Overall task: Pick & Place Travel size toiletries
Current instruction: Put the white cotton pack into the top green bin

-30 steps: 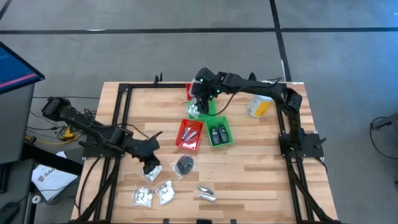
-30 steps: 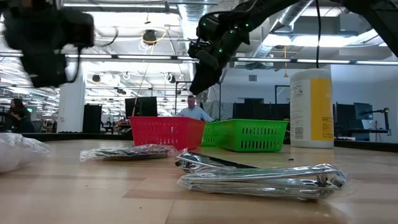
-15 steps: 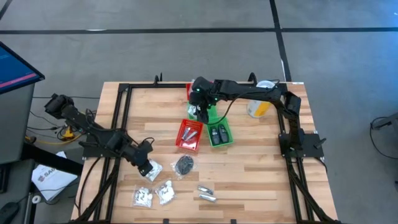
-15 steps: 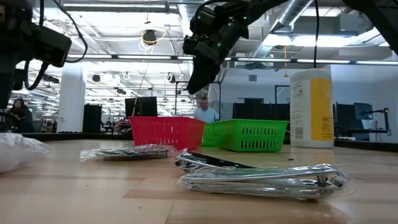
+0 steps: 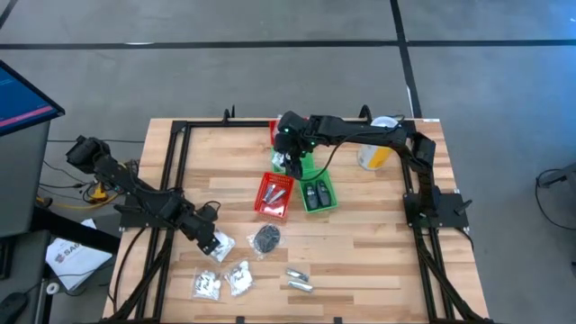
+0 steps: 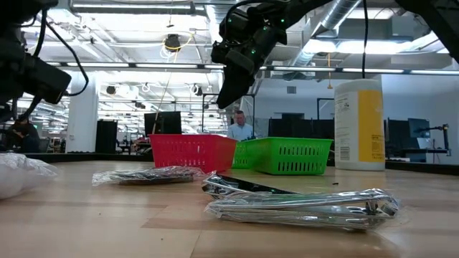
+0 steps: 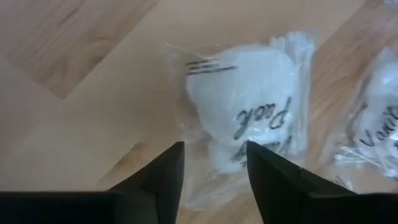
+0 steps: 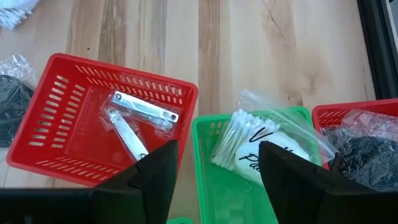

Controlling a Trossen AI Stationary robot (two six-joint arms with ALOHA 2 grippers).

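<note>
White swabs in a clear packet (image 7: 261, 118) lie on the counter (image 5: 378, 261) at about 7 o'clock, just ahead of the left tool (image 5: 212, 241); its fingers stand apart, gripping nothing; right tool (image 5: 290, 160) hangs at 12 o'clock over a green basket (image 8: 249, 180) holding another swab packet (image 8: 264, 146), fingers apart, seemingly empty.
</note>
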